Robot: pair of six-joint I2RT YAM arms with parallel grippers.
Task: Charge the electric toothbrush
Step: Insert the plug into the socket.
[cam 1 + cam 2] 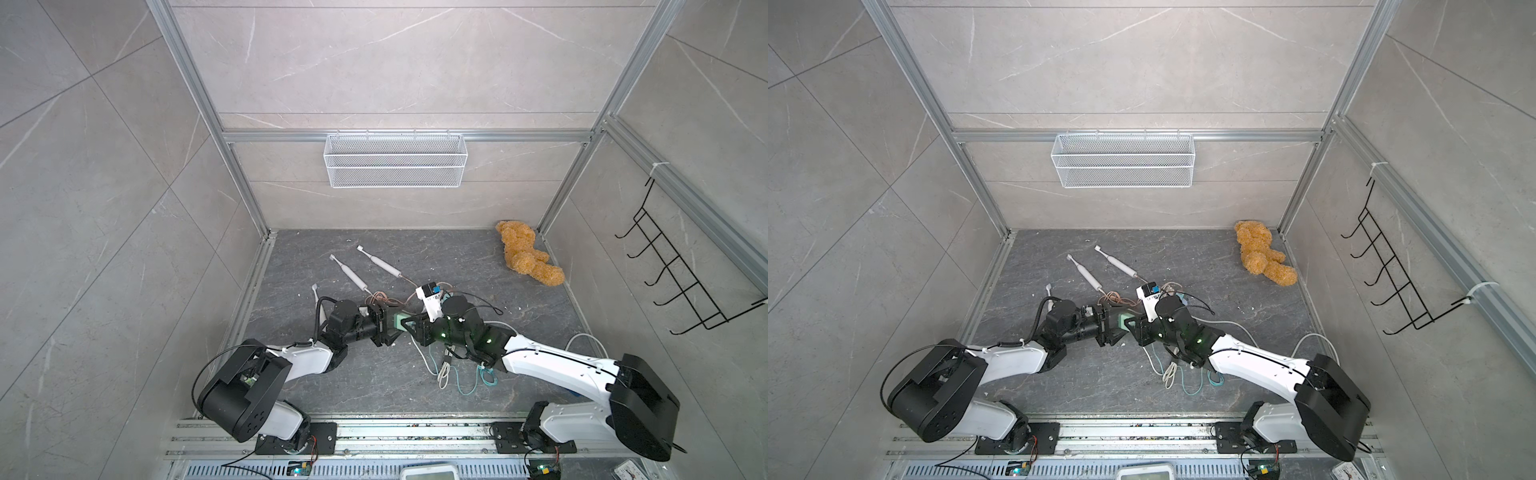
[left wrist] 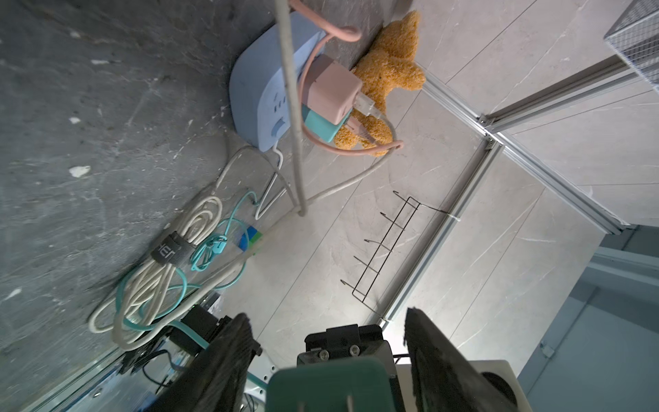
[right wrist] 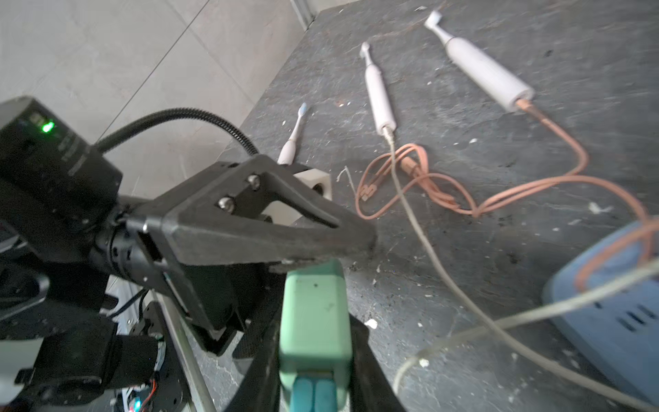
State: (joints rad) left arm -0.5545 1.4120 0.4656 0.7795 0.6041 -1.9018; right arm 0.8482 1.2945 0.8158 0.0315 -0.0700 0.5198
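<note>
Farthest left, behind the left gripper [image 2: 326, 321] and well clear of its jaws, lay the small toothbrush [image 3: 294, 139]. That gripper's finger hid its base, so we could not tell whether a lead was in it; we took it for the one yet to be charged. The left jaws stood wide apart, one on each side of the green adapter [image 2: 328, 385], without pressing on it.

The right gripper [image 3: 315, 328] met them nose to nose. Its jaws were clamped on the adapter's sides, and the prongs pointed toward the left jaws. We read this as a hand-over to the right arm, which was nearer the sockets.

Just beyond the right jaws sat the blue power strip [image 2: 256, 89]. Its sockets held a pink adapter [image 2: 333, 89] and a teal adapter [image 2: 319, 126]. These fed, it seemed, the toothbrush on a grey lead [image 3: 379, 92] and the toothbrush on a pink lead [image 3: 488, 71], both lying past the jaws. High on the back wall, far beyond both jaws, the wire basket [image 1: 395, 160] showed nothing inside.
</note>
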